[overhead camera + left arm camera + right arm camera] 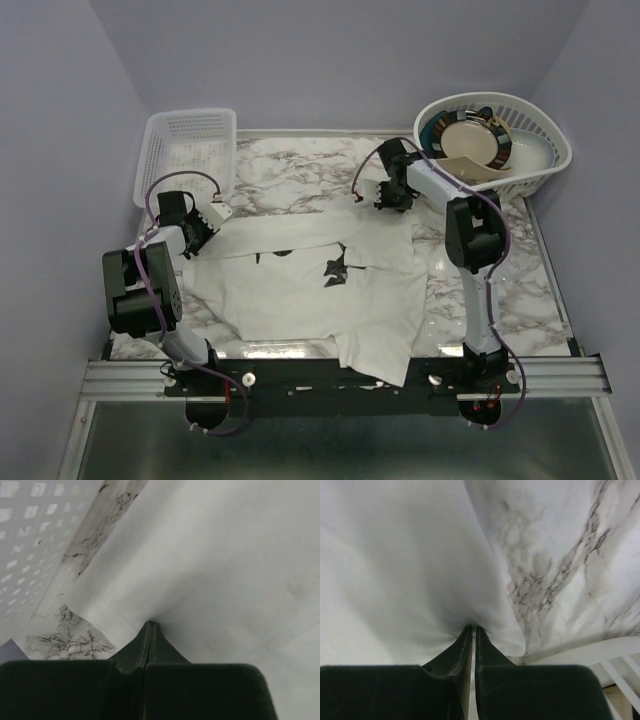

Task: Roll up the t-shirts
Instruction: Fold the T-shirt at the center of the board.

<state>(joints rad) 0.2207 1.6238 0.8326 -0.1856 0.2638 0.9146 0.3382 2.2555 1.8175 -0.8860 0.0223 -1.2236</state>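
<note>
**A:** What does the overhead view give that the wrist cameras miss?

**B:** The whole layout. The t-shirt [300,300] lies spread flat over the middle of the marble table [530,295], with one corner hanging over the near edge. Its far strip looks folded back toward the near side and runs between the two arms. A lattice basket [185,150] stands at the far left corner. A round basket [540,165] holding plates [470,140] stands at the far right.

**A:** And the wrist cameras?

**B:** They show the grips, which are too small to judge from above. The left tool [149,625] is clenched tight on the shirt's hemmed left edge. Cloth puckers right at its tips, with marble and the lattice basket beyond. The right tool [472,628] has its fingers drawn nearly together with a sliver of white cloth between them. It is grasping the shirt's right edge, and folds fan out from the pinch.

**A:** How does the shirt look?

**B:** White, soft and lightly creased. From above, small black printed marks [335,270] show near its middle; neither wrist view catches them.
</note>
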